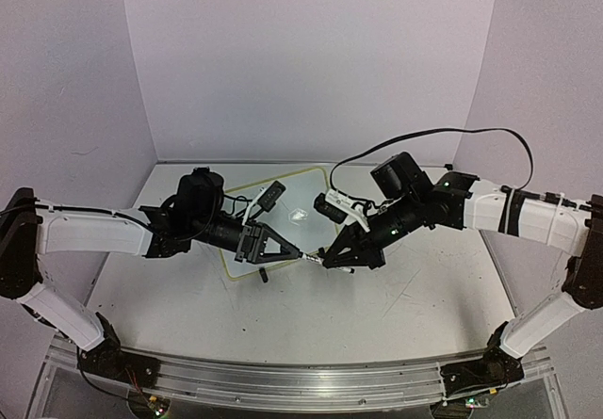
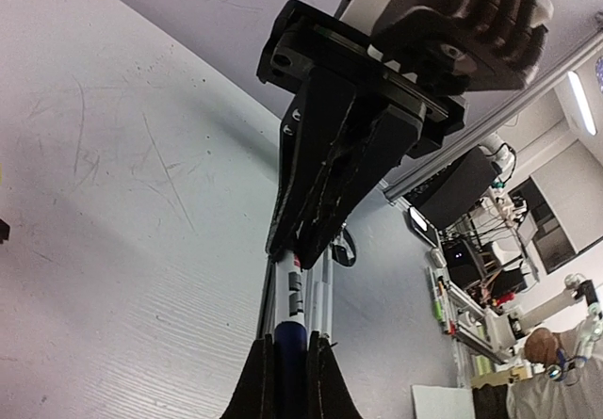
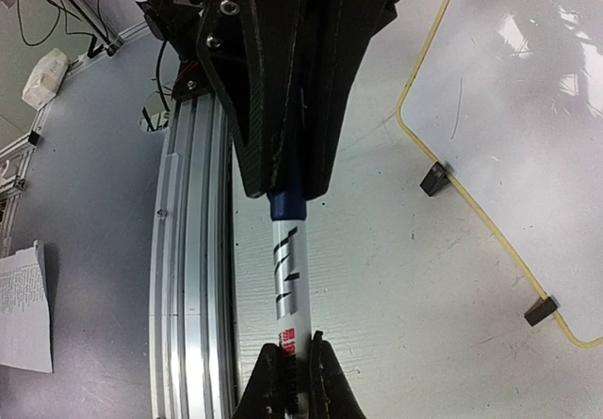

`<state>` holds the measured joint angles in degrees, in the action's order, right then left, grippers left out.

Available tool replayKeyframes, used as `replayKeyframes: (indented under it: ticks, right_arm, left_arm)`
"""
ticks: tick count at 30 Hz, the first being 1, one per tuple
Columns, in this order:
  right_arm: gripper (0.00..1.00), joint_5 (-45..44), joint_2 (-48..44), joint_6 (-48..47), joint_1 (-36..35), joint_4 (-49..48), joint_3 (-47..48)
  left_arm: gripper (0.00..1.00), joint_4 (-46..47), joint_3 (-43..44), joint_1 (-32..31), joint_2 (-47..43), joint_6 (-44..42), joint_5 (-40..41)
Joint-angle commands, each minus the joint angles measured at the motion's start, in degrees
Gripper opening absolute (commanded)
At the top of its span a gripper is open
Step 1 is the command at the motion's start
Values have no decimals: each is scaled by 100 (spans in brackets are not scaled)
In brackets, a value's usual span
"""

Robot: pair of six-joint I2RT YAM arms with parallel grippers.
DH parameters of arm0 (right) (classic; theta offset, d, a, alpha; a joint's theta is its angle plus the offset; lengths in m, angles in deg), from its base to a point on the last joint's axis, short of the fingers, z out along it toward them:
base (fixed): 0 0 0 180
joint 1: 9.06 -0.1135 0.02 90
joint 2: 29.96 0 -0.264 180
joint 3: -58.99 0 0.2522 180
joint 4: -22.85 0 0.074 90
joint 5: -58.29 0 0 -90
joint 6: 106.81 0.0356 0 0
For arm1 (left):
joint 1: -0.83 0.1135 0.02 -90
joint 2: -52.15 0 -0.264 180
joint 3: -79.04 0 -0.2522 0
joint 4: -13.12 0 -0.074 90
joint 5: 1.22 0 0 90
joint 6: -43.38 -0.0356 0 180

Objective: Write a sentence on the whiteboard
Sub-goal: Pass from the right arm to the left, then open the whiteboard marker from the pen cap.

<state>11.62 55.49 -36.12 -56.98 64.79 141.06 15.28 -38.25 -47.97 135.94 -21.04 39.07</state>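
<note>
the marker (image 1: 311,260) hangs level between the two arms over the middle of the counter (image 1: 283,325), its long axis running left to right. the left fingers (image 1: 287,249) are clamped on its blue end (image 3: 285,204), the cap i'd guess, and the right fingers (image 1: 339,252) grip the white barrel, so the blue end points at the left arm. the whiteboard (image 1: 306,193) lies flat just beyond them, toward the counter's far edge, nearer the left arm
</note>
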Motion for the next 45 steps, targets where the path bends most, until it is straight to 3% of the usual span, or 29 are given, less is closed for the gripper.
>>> replayKeyframes:
  ticks: [1, 2, 3, 4, 6, 7, 9, 15, 20, 23, 25, 30, 34, 41, 43, 45]
  right_arm:
    - [11, -256, 14, 240, -19, -73, 243]
    - [31, -347, -38, 392, -18, -157, 206]
    - [61, -592, -161, 728, 11, -616, 49]
    - [76, -941, -344, 1366, 60, -1070, -260]
    - [93, -1019, -547, 2445, 166, -2037, -682]
    - [95, -1019, -565, 2614, 186, -2177, -733]
    - [98, -850, -701, 3845, 217, -3361, -1119]
    - [98, -744, -840, 6016, 323, -5826, -1845]
    - [77, 273, -60, 7268, 247, -8649, -1888]
    - [65, 462, 182, 7246, 141, -8849, -1727]
    - [51, 470, 248, 7238, 136, -8914, -1704]
    - [35, 340, 201, 7171, 137, -9064, -1764]
    - [35, 480, 235, 7168, 140, -9094, -1672]
    - [10, 1074, 479, 7254, 139, -9161, -1450]
    - [18, 1180, 499, 7261, 142, -9164, -1437]
    - [18, 1226, 519, 7262, 136, -9164, -1447]
  left_arm:
    - [0, 227, 22, 49, -284, -124, 259]
    - [0, 223, -11, 68, -332, -142, 317]
    - [0, 226, -95, 106, -456, -177, 491]
    - [0, 227, -161, 148, -580, -211, 661]
    - [0, 235, -243, 168, -820, -279, 940]
    - [0, 236, -248, 173, -855, -280, 1063]
    - [0, 287, -219, 194, -1054, -150, 1385]
    - [0, 1435, -520, 194, -1254, 788, 1541]
    - [0, 2659, -723, 194, -1096, 1578, 1341]
    - [0, 2825, -717, 186, -1028, 1719, 1318]
    - [0, 2865, -738, 186, -1035, 1754, 1310]
    - [0, 2919, -798, 185, -1034, 1748, 1250]
    - [0, 2942, -791, 185, -963, 1774, 1137]
    - [0, 2951, -811, 181, -917, 1795, 1027]
    - [0, 2952, -836, 193, -941, 1805, 1051]
    - [0, 2947, -834, 194, -951, 1814, 1038]
